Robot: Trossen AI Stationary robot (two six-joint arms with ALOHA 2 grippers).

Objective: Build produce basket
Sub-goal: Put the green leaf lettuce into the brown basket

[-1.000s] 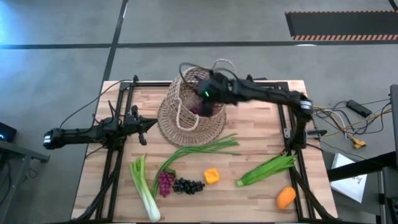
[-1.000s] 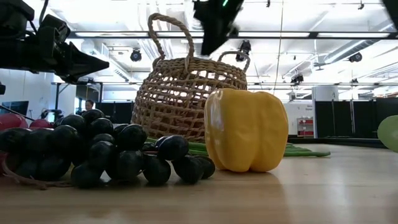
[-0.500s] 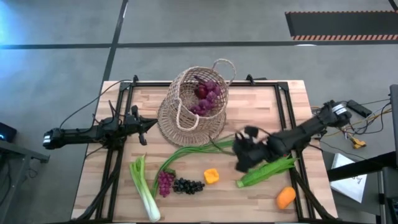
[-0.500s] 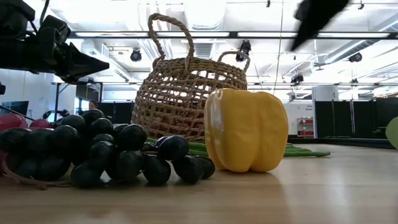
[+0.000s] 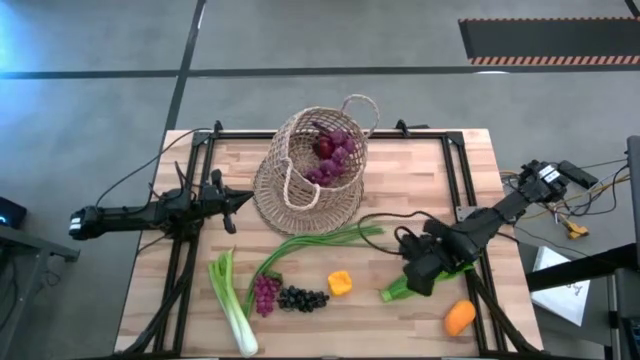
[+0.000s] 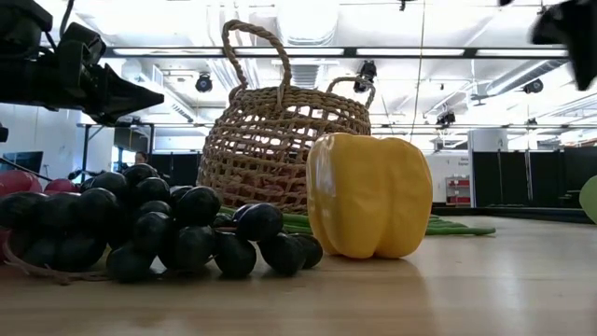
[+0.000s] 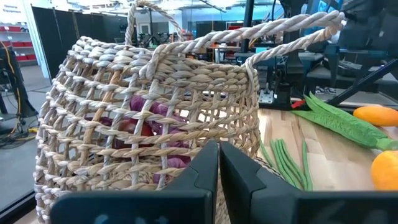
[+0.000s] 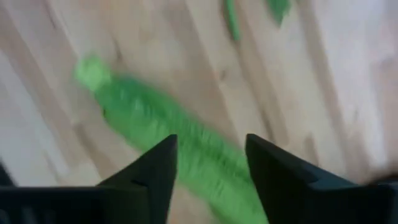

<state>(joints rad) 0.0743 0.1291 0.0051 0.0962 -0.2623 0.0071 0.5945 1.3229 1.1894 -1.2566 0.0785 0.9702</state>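
basket (image 5: 312, 172) sits at the back-middle of the table (image 5: 420, 170), standing upright, w/ purple grapes (image 5: 335, 157) and smth red inside. thru the open weave the left wrist cam shows the same purple/red stuff.

right gripper (image 5: 422, 277) is down over the leafy greens (image 5: 432, 270) on the right-front part of the table, right above the middle. fingers (image 8: 149, 177) spread apart, greens showing in the gap btwn them, not pinching anything yet. can't tell if the tips touch the wood.

left gripper (image 5: 232, 203) hangs at the left side, just beside the basket wall, fingers pressed together, holding nothing.

rest of the produce still out on the table: long green onions (image 5: 325, 240) running from the basket's front toward the middle, leek (image 5: 230, 300) at front left, small purple grape bunch (image 5: 265, 293) next to it, black grapes (image 5: 302, 298) just right of those, yellow pepper (image 5: 340, 284) near the black ones, orange (image 5: 459, 318) at the front right corner, close to the greens' stem end.
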